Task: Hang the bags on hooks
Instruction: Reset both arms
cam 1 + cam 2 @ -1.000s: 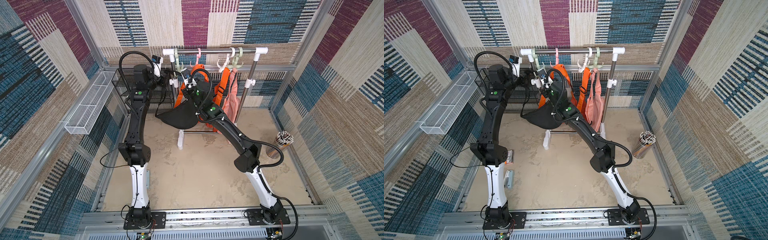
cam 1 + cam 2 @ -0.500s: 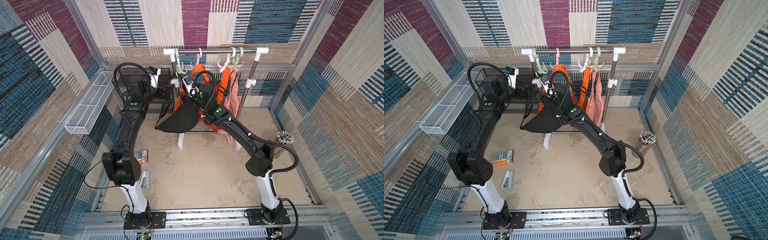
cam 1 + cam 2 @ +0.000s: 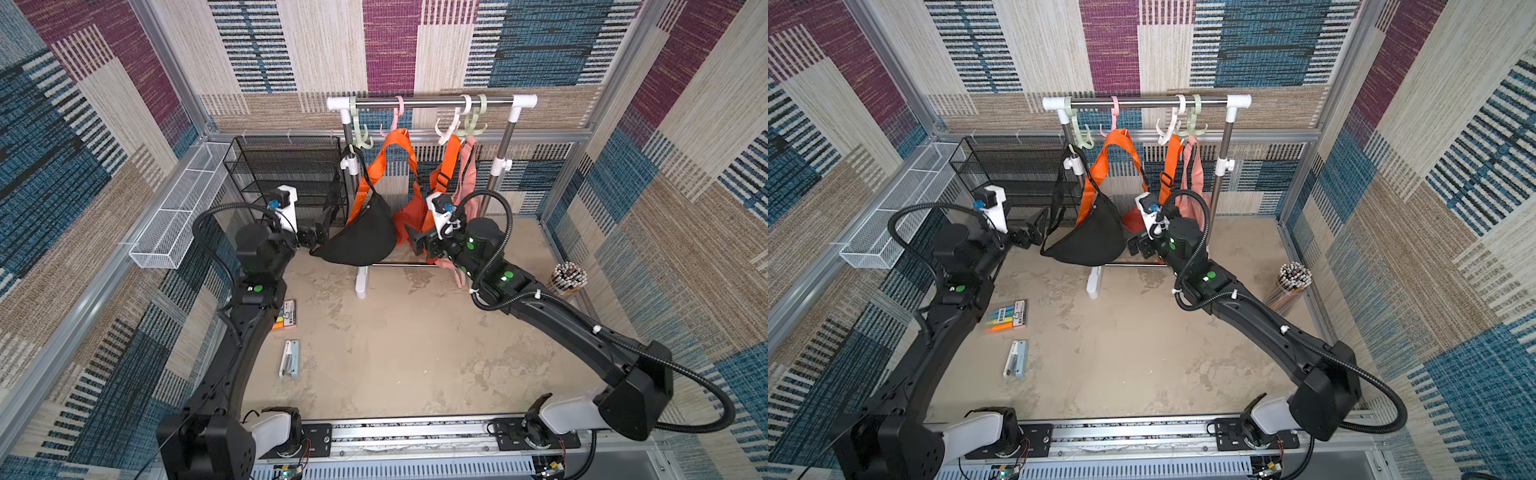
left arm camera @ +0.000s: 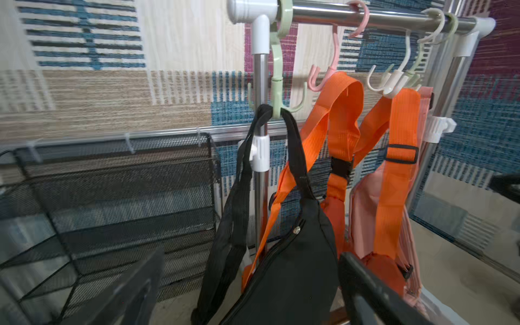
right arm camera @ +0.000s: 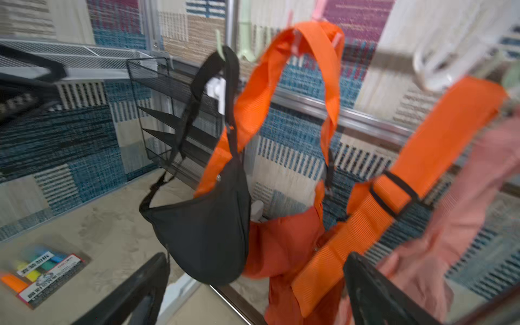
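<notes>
The left gripper [image 3: 316,230] and right gripper [image 3: 415,242] flank the black bag [image 3: 357,243], jaws spread wide, holding nothing. The left wrist view shows sharply what both top views barely give: its strap [image 4: 292,146] looped over the green hook [image 4: 277,95] on the rail [image 4: 323,12].

1. I see both top views from high overhead, looking down from far off on the whole cell.
2. Left wrist: close in, with the black bag [image 4: 295,267] just beyond and between the jaws.
3. Right wrist: close and blurred, with the same bag ahead of its jaws.
</notes>
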You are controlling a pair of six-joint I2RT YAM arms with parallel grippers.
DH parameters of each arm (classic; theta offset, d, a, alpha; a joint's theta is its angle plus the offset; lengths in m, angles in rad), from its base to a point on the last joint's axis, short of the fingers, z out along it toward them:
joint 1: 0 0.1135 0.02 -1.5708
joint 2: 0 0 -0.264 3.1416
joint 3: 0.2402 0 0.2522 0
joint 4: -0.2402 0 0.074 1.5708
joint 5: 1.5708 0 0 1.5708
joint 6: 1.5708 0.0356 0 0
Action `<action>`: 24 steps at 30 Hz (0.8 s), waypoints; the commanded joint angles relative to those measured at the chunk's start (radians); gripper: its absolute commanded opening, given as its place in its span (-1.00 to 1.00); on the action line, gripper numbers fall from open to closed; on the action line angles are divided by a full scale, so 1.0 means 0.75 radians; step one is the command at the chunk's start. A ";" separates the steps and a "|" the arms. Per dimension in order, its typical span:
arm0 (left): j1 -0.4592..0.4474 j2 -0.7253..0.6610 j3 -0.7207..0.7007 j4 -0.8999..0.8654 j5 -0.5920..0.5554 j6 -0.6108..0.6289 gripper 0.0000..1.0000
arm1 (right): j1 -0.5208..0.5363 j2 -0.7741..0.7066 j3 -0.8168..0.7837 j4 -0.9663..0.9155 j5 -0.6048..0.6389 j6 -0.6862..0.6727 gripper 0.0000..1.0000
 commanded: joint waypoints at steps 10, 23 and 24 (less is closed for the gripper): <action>0.006 -0.536 -1.031 0.172 -0.553 -0.120 0.98 | -0.278 -0.248 -0.774 0.444 0.320 0.201 0.99; 0.023 0.042 -1.001 0.635 -0.505 -0.013 0.98 | -0.666 0.080 -1.186 1.298 0.133 0.147 0.99; 0.024 0.100 -0.997 0.698 -0.496 -0.003 0.98 | -0.679 0.112 -1.218 1.387 0.112 0.149 0.99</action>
